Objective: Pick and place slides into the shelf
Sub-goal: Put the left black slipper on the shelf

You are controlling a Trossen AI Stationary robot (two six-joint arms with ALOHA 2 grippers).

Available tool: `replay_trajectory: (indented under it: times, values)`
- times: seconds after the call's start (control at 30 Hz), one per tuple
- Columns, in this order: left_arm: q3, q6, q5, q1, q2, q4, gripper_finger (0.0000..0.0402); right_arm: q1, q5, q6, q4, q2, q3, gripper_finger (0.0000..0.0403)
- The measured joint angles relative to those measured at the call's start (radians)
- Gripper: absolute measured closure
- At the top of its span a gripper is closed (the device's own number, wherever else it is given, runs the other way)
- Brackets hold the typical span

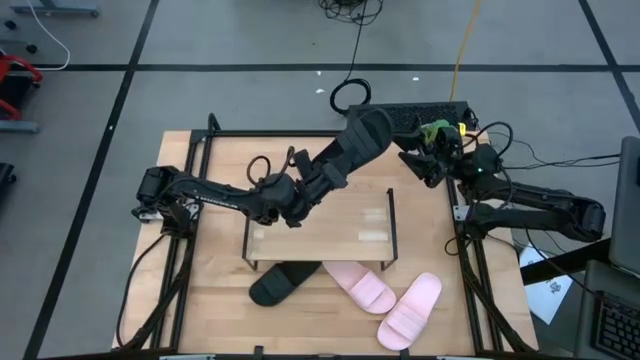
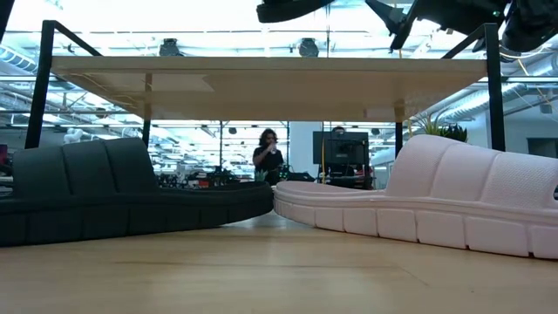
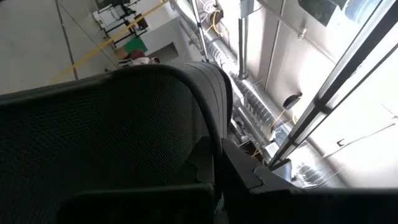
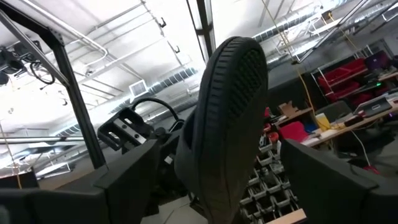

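Overhead, the left gripper (image 1: 318,183) clamps a black slide (image 1: 358,140) above the shelf (image 1: 320,225); the right gripper (image 1: 420,165) gapes wide beside it.

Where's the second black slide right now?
Seen from above, the black slide is held in the air by the left gripper, over the shelf's back edge, near the open right gripper.

In the high view the shelf (image 1: 320,225) covered the heel of one black slide (image 1: 283,283) and part of a pink slide (image 1: 362,289). The lifted black slide (image 1: 355,145) hid the left pincer's fingertips. The low view's edge cut off both floor-level slides, and the person (image 2: 268,155) behind was plain to see.
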Motion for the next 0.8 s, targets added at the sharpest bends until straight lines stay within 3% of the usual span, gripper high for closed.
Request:
replay_trajectory:
  times: [0.8]
  values:
    - [0.000,-0.082,0.006,-0.002,0.000,-0.133,0.0402,0.000,0.059,0.012,0.082,0.109,0.000,0.0073]
